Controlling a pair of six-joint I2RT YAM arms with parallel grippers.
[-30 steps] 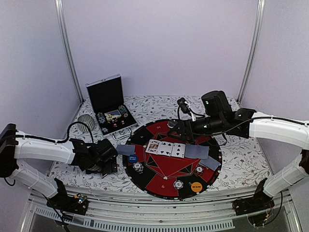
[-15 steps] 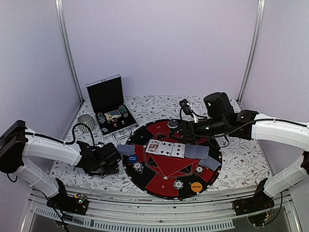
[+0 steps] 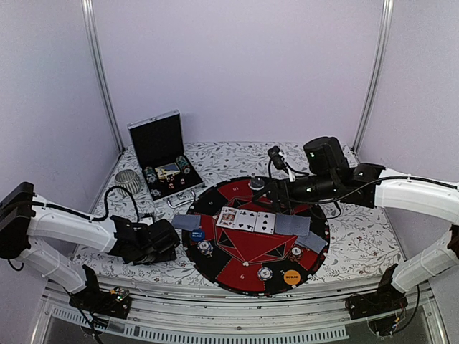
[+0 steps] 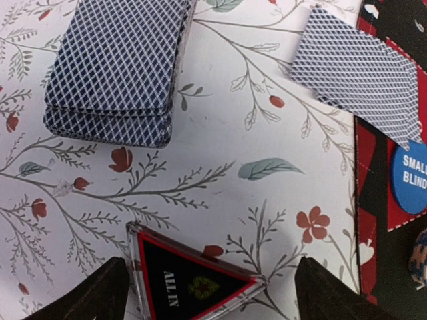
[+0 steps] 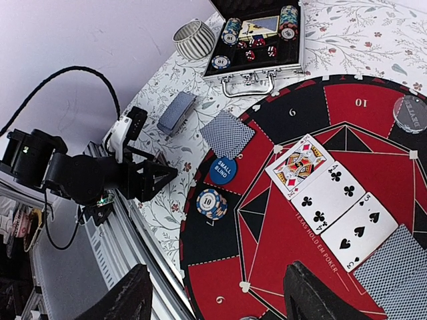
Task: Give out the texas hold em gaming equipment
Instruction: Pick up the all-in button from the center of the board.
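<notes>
My left gripper (image 3: 165, 241) is open low over the flowered cloth left of the mat. In the left wrist view (image 4: 210, 300) a black triangular "ALL IN" marker (image 4: 193, 285) lies between its fingers, not gripped. A deck of blue-backed cards (image 4: 120, 73) lies beyond it, and face-down cards (image 4: 360, 70) overlap the mat edge by the blue small blind button (image 4: 410, 177). My right gripper (image 3: 269, 192) is open and empty above the mat (image 5: 220, 300). Three face-up cards (image 3: 246, 219), a striped chip (image 5: 211, 203) and the orange blind button (image 3: 291, 276) lie on the mat.
The round red-and-black mat (image 3: 244, 254) fills the table's middle. The open silver-edged case (image 3: 163, 161) with chips stands at the back left, a ribbed white cup (image 3: 129, 180) beside it. More chips (image 3: 265, 273) and face-down cards (image 3: 292, 225) lie on the mat.
My left arm has dropped lower and drawn slightly nearer, with its gripper still beside the mat's left edge. My right arm has shifted slightly right. Nothing on the table has moved.
</notes>
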